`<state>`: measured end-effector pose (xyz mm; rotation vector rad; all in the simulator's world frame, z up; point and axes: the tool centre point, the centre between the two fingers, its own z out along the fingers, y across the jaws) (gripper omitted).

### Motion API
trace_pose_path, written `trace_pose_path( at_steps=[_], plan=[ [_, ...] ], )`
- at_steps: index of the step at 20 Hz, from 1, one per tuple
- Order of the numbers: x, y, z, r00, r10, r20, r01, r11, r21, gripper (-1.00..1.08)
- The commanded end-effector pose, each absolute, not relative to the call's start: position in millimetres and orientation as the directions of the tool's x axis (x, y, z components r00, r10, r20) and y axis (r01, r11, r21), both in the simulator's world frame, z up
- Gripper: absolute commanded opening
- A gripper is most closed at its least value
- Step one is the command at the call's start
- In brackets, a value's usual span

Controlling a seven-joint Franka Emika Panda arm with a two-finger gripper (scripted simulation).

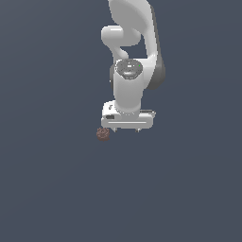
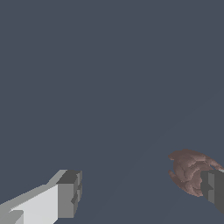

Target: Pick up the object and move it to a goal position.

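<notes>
The object [image 1: 103, 134] is a small reddish-brown bumpy lump lying on the flat dark grey floor. In the exterior view it sits just below and to the left of the white hand. My gripper [image 1: 126, 130] points down, a little to the right of the object in that view. In the wrist view the gripper [image 2: 142, 192] is open, with its two grey fingertips [image 2: 70, 194] far apart and nothing between them. The object [image 2: 188, 168] shows close beside one fingertip, which hides a small part of it. I cannot tell whether they touch.
The white arm [image 1: 132, 56] rises behind the gripper towards the top of the exterior view. The plain dark grey floor [image 1: 56, 189] fills the rest of both views. No goal marker shows.
</notes>
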<state>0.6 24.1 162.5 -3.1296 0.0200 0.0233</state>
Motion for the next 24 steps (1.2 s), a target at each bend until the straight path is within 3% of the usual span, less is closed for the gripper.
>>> trace_pose_path(
  at_steps=[1,13,24],
  plan=[
    [0.6,24.1,162.5,1.000,-0.013,-0.015,-0.013,-1.000,-0.012,1.00],
    [2.2,-7.3,175.7,0.999,-0.032,-0.007,-0.032,-0.999,0.006,1.00],
    [-17.3,-42.6,142.0,1.000,-0.025,-0.004,-0.025,-1.000,0.002,1.00]
  ],
)
